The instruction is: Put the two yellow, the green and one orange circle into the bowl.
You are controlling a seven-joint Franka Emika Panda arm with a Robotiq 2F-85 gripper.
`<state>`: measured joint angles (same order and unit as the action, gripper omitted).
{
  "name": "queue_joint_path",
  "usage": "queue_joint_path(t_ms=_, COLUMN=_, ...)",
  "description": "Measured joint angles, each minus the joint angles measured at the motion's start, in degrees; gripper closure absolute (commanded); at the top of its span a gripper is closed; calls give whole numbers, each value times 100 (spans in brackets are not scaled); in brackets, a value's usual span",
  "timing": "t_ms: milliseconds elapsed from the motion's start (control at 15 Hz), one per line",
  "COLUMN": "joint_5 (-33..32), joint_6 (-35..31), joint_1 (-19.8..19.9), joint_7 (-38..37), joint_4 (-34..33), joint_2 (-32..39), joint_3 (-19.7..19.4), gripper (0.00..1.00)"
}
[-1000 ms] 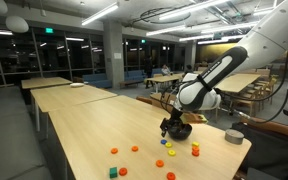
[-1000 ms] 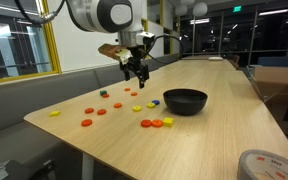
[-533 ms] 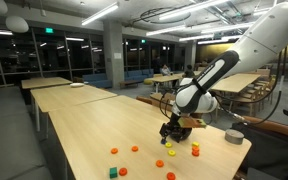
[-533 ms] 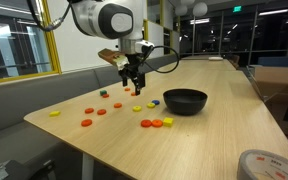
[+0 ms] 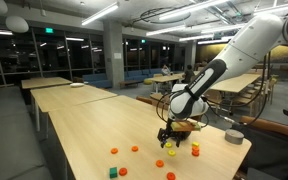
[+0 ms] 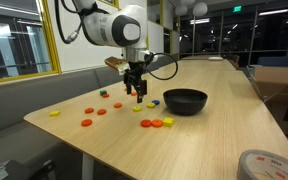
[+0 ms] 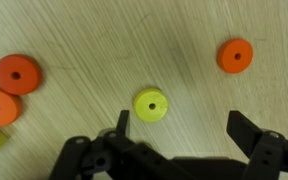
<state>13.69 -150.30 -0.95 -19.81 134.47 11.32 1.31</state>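
My gripper hangs open and empty just above the wooden table, left of the black bowl. In the wrist view a yellow circle lies just beyond the left fingertip of my gripper; it lies in the wide gap between the fingers. It also shows under the gripper in an exterior view. A yellow block lies in front of the bowl beside two orange circles. Another yellow block lies far left. The green circle lies left of the gripper. Several orange circles are scattered left.
A small blue piece lies between gripper and bowl. A tape roll sits at the near right corner. A cardboard box stands off the table's right side. In the wrist view, orange circles lie at right and left.
My gripper has moved down toward the table and a little nearer the yellow circle beside the bowl. It stays open. No circle has moved.
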Motion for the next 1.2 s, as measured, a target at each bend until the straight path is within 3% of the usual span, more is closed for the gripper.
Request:
queue_joint_path(t_ms=467, joint_5=-290, joint_6=261, joint_1=-169, joint_7=-991, joint_4=-551, joint_2=619, joint_3=-230, gripper=0)
queue_joint_path(t_ms=1200, joint_5=-292, joint_6=249, joint_1=-405, joint_7=-2193, joint_4=-466, joint_2=664, joint_3=-305, gripper=0)
